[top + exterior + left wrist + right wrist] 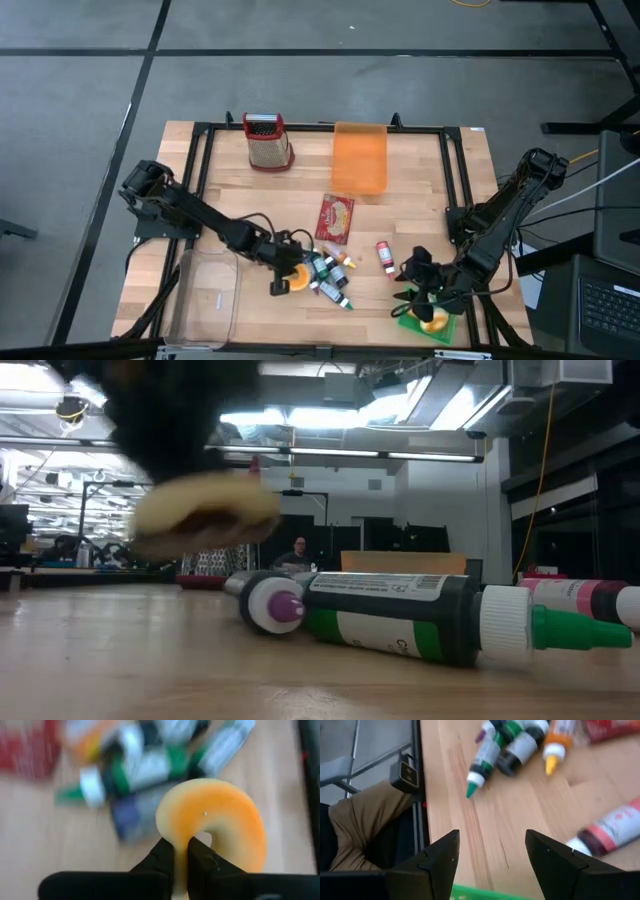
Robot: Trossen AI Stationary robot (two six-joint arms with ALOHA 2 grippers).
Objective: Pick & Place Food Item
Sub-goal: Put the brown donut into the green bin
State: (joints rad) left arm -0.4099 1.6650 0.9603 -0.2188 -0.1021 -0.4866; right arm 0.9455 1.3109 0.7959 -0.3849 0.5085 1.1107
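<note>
My left gripper [181, 847] is shut on an orange-yellow ring of food [220, 820]. In the high view this ring [298, 279] sits at the near middle of the table, beside a heap of paint tubes [330, 272]. The low view shows the ring [205, 518] blurred, above the tabletop. My right gripper [492, 851] stands open at the near right [418, 282], nothing between its fingers. It hovers by a green plate [410, 326] that bears another yellow food piece [434, 322]. My left gripper pinches the ring's band [181, 832] between its two fingers; one finger [200, 857] stands at the hole, the other [162, 857] on the outer rim. The fingers slant down from the table's left. The ring is lifted clear of the wood.
Paint tubes lie close to the held ring, and a red tube [385, 256] lies apart. A red packet [335, 218], an orange translucent box [359, 158] and a red grater [268, 140] stand farther back. A clear bin [205, 295] sits near left. A black frame [452, 170] borders the table.
</note>
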